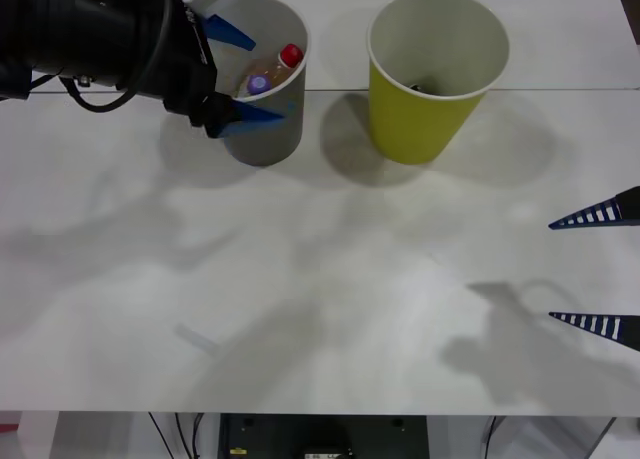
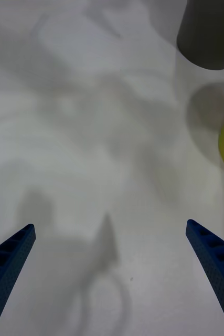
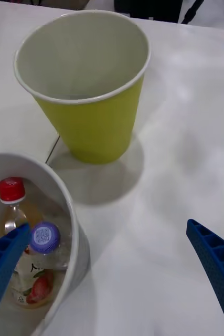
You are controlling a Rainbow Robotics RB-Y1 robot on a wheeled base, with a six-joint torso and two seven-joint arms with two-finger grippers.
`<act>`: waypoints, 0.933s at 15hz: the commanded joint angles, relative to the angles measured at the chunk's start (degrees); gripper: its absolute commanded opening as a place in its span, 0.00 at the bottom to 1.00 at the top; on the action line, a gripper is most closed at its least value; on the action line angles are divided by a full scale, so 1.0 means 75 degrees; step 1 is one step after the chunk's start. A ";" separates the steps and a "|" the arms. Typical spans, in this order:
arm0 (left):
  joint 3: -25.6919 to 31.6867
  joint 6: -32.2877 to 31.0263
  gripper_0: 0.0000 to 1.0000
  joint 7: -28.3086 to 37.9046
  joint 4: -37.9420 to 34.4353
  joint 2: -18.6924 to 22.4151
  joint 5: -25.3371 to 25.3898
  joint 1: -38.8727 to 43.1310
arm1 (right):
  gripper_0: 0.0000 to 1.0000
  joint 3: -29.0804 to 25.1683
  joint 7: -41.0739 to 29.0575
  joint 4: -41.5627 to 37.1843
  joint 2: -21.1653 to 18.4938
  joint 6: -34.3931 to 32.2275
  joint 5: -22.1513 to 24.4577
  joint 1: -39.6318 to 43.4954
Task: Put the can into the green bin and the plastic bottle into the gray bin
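White tabletop (image 1: 330,309) spreads under both arms, bare across its near half apart from soft shadows. At the far left the left gripper (image 1: 232,74) hangs at the gray bin (image 1: 268,139), its blue fingers (image 1: 228,31) spread wide, one above the bin's mouth and the other across the outside of its wall, with nothing between them. Inside that bin lie two plastic bottles side by side: a red-capped bottle (image 3: 12,207) of amber drink with a strawberry label and a purple-capped bottle (image 3: 38,262). Just to the right, apart from the gray bin and not touching it, stands the green bin (image 1: 425,119), upright, with a small dark shape deep at its bottom that may be the can (image 1: 418,85), too hidden to tell. At the right edge the right gripper (image 1: 600,269) hovers over open table, fingers parted and empty, well apart from both bins.
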 commanded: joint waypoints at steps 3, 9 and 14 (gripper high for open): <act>0.1263 -0.0938 1.00 -0.1940 -0.0600 0.0383 0.0772 0.1587 | 1.00 0.0000 0.0000 0.0001 0.0000 0.0000 0.0000 0.0000; 0.2763 -0.1125 1.00 -0.3791 -0.1678 0.0640 0.1358 0.4037 | 1.00 0.0000 0.0000 0.0001 0.0000 0.0000 0.0000 0.0000; 0.3618 -0.1125 1.00 -0.5174 -0.2311 0.0629 0.1569 0.5771 | 1.00 0.0000 0.0000 0.0001 0.0000 0.0000 0.0000 0.0000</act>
